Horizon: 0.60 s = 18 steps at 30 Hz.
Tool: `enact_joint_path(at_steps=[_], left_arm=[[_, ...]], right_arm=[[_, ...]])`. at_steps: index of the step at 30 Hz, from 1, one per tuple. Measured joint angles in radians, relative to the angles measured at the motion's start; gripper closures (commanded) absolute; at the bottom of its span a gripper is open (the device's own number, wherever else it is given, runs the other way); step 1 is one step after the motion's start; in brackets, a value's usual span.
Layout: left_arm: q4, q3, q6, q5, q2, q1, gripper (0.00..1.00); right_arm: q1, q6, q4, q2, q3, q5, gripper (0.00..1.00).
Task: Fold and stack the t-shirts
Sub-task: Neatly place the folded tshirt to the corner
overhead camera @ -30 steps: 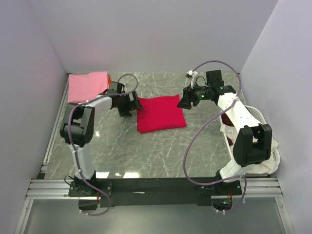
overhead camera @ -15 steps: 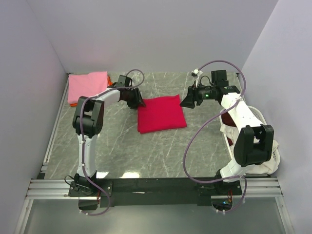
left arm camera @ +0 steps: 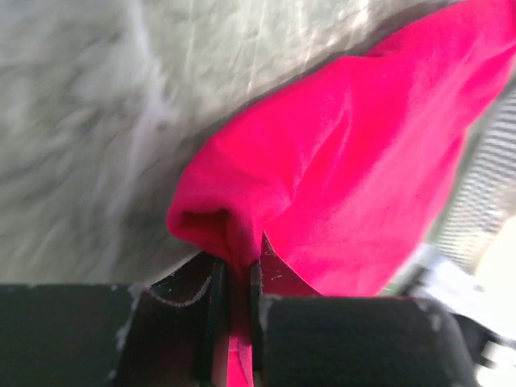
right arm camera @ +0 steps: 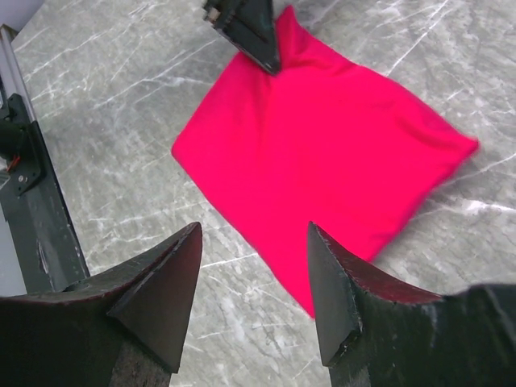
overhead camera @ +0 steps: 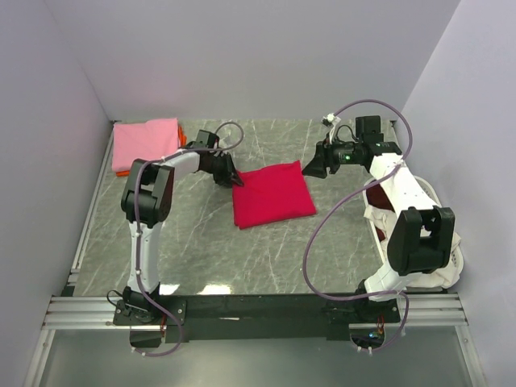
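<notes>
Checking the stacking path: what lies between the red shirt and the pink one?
Top view: only the left arm, its end effector gripping the red shirt; otherwise bare table.

Left hand (left arm camera: 235,278) has clamped onto the crimson t-shirt (overhead camera: 272,195), shifting it.

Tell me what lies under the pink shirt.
An orange cloth edge peeks out beneath the pink shirt; the rest of it is covered.

Top external: fixed, high at the near edge, looking down and forward over the whole bench (overhead camera: 201,258).
Left wrist: very close, low, facing the red t-shirt (overhead camera: 272,196) past the left hand (left arm camera: 235,270).
Right wrist: raised, angled down past the right hand (right arm camera: 254,230).
Shared: all views show the red t-shirt.
</notes>
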Motion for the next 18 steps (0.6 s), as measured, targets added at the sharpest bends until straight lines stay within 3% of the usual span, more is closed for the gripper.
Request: enact_joint_path(at_steps=[7, 12, 18], left_arm=[[-0.255, 0.112, 0.278, -0.351, -0.138, 0.003, 1.0], [-0.335, 0.165, 0.452, -0.55, -0.254, 0.03, 1.0], [-0.375, 0.202, 0.604, -0.702, -0.266, 0.077, 0.99]], right_arm=[[-0.006, -0.006, -0.006, 0.0, 0.0, -0.008, 0.39], [-0.007, -0.01, -0.01, 0.0, 0.0, -0.011, 0.39], [-0.007, -0.018, -0.016, -0.011, -0.012, -0.018, 0.39]])
